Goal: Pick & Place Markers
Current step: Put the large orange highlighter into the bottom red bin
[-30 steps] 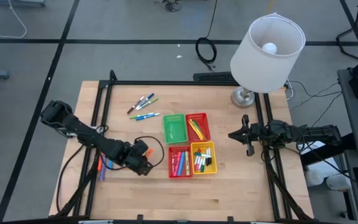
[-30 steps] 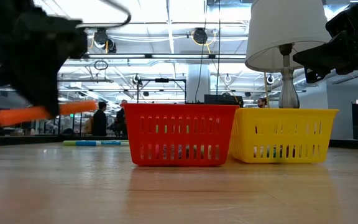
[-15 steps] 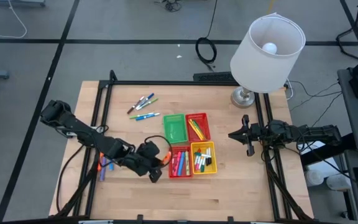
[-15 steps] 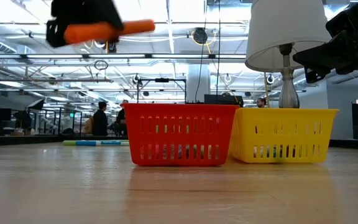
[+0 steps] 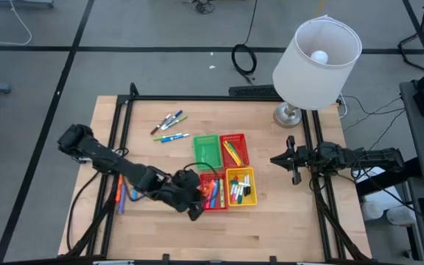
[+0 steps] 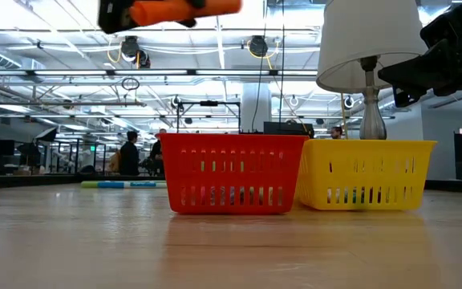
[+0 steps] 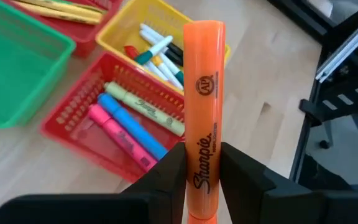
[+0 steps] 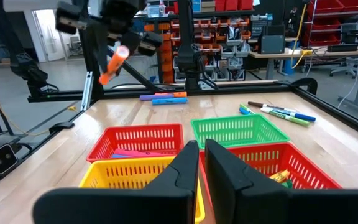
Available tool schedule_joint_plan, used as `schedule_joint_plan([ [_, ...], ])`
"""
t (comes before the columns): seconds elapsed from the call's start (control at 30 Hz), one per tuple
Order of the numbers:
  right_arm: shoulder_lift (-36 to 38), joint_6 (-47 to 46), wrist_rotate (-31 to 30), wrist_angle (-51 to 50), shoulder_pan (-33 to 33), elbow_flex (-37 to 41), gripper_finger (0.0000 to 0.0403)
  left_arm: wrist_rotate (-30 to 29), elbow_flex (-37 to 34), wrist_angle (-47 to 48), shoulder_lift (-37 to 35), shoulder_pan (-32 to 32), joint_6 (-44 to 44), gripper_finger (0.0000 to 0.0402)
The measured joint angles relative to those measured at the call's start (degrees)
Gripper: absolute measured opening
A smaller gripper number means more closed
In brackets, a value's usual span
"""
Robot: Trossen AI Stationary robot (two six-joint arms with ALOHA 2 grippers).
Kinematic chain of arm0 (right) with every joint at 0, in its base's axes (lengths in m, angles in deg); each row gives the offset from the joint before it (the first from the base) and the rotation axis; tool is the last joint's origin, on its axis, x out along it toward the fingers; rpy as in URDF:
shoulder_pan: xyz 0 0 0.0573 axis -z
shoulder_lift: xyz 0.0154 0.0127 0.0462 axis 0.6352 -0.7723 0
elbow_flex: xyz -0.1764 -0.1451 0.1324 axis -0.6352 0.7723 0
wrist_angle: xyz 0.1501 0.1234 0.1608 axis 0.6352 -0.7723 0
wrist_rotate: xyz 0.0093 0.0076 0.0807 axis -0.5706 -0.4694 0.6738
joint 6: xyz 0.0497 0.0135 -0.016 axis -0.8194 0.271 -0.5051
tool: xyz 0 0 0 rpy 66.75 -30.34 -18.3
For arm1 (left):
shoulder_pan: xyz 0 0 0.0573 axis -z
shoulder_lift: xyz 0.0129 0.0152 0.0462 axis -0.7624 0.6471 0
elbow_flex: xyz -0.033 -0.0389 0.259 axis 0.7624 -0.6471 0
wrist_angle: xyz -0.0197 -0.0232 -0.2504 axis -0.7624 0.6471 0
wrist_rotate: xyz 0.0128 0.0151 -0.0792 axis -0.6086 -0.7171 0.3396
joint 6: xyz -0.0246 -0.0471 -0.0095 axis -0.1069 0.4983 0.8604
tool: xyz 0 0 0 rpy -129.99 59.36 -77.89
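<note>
Orange marker [image 7: 204, 106] clamped mid-barrel in left end effector [image 7: 202, 165], raised beside the front red basket [image 5: 213, 193]. Looks light, rigid, slick; mid-barrel grip suits. Right end effector [image 5: 294, 160] shut, empty, parked well apart.

Four baskets [image 5: 225, 169] cluster at mid-tabletop, touching one another. The lamp [image 5: 311, 59] stands at the far right corner, its shade overhanging that area. Loose markers [image 5: 169, 125] lie toward the far left edge; more [image 5: 121, 197] lie by the left edge. The near strip of the tabletop [image 5: 234, 235] is bare wood, passable.
</note>
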Motion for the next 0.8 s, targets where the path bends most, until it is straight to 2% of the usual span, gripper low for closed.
schedule_joint_plan([
  [0.27, 0.0, 0.0, 0.0, 0.0, 0.0, 0.0, 0.0018, 5.3, 10.6, 7.3, 11.2, -4.3, -2.7, 0.0092],
  [0.37, 0.0, 0.0, 0.0, 0.0, 0.0, 0.0, 0.0018, 7.7, 11.5, 7.0, 14.2, -6.3, -2.0, 0.0092],
  [0.57, 0.0, 0.0, 0.0, 0.0, 0.0, 0.0, 0.0018, 11.5, 11.6, 7.2, 18.9, -9.0, 5.0, 0.0092],
  [0.8, 0.0, 0.0, 0.0, 0.0, 0.0, 0.0, 0.0018, 12.0, 11.6, 7.5, 20.4, -10.4, 5.8, 0.0092],
])
